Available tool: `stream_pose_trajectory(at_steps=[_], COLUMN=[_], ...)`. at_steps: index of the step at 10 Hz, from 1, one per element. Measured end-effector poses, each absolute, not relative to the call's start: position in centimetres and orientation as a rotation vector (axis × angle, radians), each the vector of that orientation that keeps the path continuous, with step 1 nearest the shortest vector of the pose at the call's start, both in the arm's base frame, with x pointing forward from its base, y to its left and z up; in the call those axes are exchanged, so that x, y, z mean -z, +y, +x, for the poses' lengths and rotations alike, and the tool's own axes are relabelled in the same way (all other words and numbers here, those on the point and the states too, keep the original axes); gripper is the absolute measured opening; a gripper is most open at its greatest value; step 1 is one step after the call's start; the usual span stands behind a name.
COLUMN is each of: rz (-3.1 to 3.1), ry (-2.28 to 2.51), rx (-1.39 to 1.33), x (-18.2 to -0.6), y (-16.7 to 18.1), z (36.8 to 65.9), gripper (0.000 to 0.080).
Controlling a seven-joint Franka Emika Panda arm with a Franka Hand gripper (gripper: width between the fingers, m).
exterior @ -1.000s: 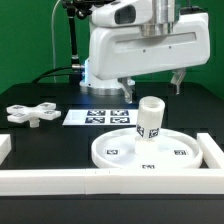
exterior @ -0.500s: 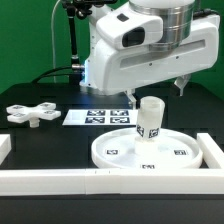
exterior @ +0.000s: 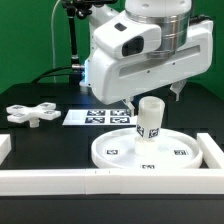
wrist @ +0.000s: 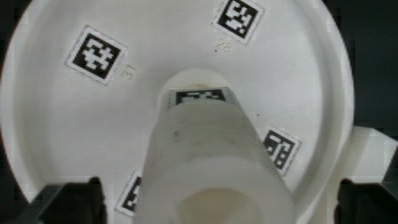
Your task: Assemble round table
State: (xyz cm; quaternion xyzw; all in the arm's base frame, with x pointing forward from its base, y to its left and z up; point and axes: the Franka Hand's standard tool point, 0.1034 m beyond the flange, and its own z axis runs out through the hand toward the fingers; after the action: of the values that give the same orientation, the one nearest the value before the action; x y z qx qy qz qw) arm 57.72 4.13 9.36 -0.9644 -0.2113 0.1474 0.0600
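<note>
Green backdrop (exterior: 25,40) behind; black tabletop (exterior: 40,142); white border rails (exterior: 50,181) along front edge.

**The arm comes down**

The arm (exterior: 140,50) has sunk lower, bit by bit. Its big white body has also slid a little toward the exterior view's left, and it now fills more of the picture. A second ago the gripper (exterior: 152,97) hung higher above the leg (exterior: 150,120). Now it is closer to the leg's top. Its two fingers (exterior: 178,91) have dropped too, and they are spread wide, one on each side of the leg.
</note>
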Motion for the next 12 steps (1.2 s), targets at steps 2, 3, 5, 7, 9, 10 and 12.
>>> stream_pose_trajectory(at_steps=[2,3,5,7,9,10,12], rz=[-2.913,-2.912,-2.911,-2.911,-2.916,-2.919,-2.994], ry=[-0.654,-0.658,-0.659,-0.659,-0.643,-0.623,-0.301], rx=[-0.447,-0.444,-0.446,-0.446,-0.447,-0.445,-0.412], x=[-9.14,-9.06,-8.95,-8.94,-8.94,-9.00,-9.19], y=[3.94,3.80,3.76,3.75,3.76,3.70,3.40], z=[57.69,57.73,57.69,57.69,57.69,57.69,57.29], gripper=[0.0649,0.0649,0.0405,0.0406,0.0406,0.0406,0.0407])
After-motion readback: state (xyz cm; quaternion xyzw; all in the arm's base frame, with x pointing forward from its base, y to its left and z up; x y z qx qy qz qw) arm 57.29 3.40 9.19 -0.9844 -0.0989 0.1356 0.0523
